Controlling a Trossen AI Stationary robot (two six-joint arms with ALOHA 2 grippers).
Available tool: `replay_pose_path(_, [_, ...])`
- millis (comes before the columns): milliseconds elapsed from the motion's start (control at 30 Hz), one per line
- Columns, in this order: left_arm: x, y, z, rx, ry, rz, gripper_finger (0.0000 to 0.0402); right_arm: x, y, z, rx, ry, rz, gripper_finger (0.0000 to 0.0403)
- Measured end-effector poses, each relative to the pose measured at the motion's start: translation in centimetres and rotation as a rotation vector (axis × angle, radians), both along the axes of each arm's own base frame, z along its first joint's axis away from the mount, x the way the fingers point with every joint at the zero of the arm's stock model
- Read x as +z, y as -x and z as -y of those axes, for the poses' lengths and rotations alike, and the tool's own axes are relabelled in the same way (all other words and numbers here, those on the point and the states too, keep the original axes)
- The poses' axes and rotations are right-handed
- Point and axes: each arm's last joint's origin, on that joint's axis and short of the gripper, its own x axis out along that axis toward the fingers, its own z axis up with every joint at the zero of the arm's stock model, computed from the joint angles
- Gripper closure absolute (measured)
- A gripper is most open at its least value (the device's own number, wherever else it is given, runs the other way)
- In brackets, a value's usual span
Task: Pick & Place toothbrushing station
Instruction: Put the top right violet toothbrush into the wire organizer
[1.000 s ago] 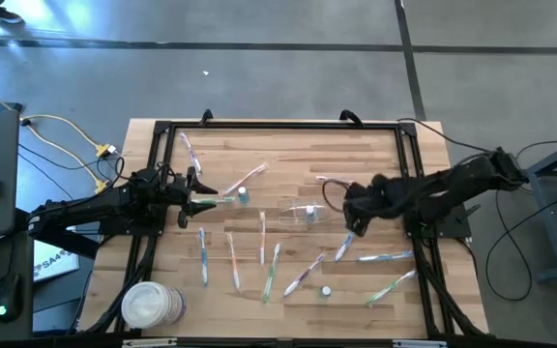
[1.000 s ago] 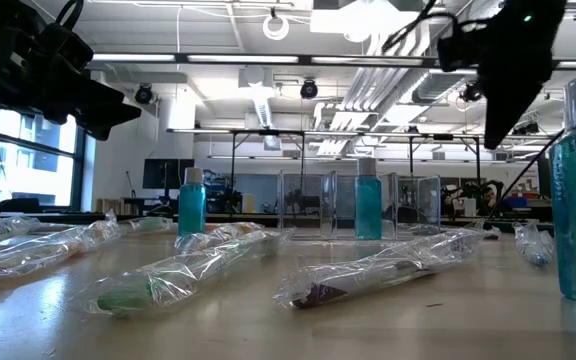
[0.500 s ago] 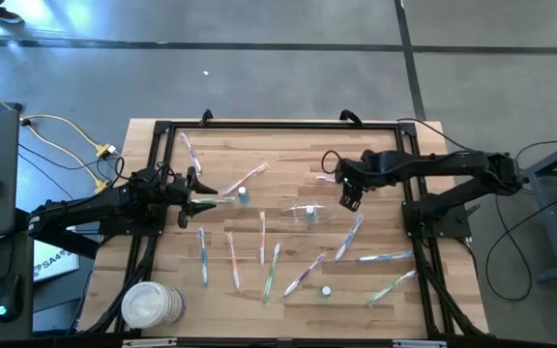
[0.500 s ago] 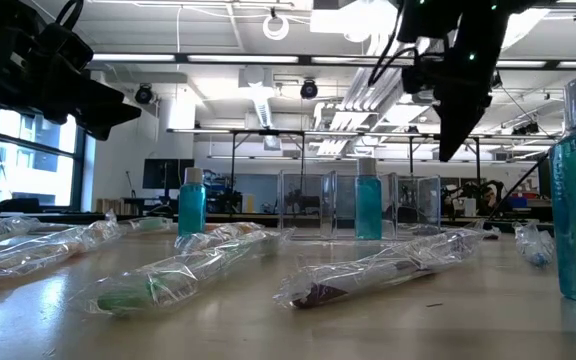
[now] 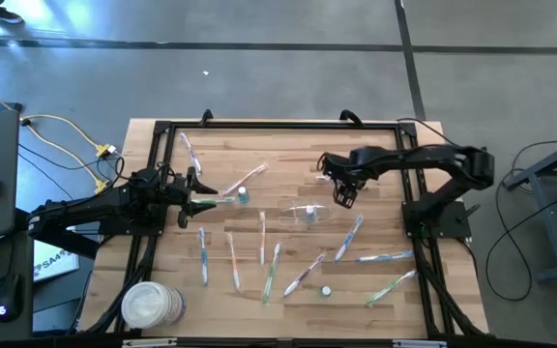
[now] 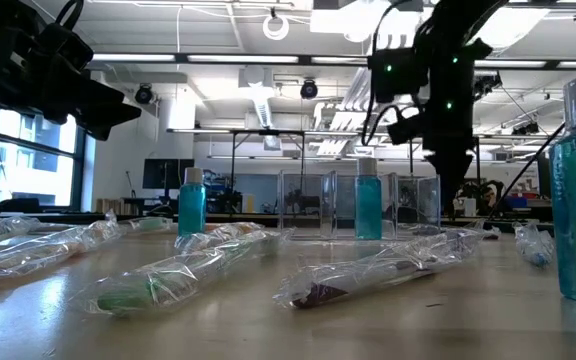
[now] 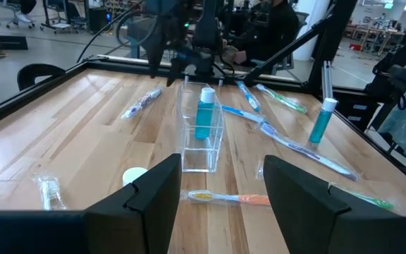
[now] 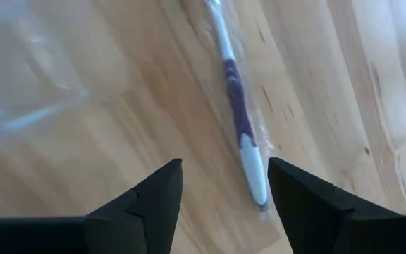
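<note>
two grippers stand with fingers apart and empty: the right gripper (image 5: 344, 196) hangs above a purple toothbrush (image 8: 242, 113), seemingly bagged, near the transparent container (image 5: 301, 215); the left gripper (image 5: 194, 197) waits at the table's (image 5: 375, 155) left edge, other toothbrushes (image 5: 264, 253) scattered.

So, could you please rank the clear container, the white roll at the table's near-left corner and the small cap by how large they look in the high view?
1. White roll.
2. Clear container, somewhat smaller.
3. Small cap, clearly smallest.
</note>
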Motion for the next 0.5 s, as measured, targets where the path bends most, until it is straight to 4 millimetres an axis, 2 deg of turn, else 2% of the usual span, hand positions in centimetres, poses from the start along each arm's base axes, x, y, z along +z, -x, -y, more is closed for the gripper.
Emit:
replay_pose_path(300, [0.0,0.0,0.0,0.000,0.000,0.000,0.0199,-2.2,-0.4,2.4,0.049,-0.057,-0.027,0.0200])
replay_pose_path(500, [0.0,0.0,0.0,0.000,0.000,0.000,0.0199,-2.9,-0.6,3.6,0.032,-0.050,-0.006,0.0200])
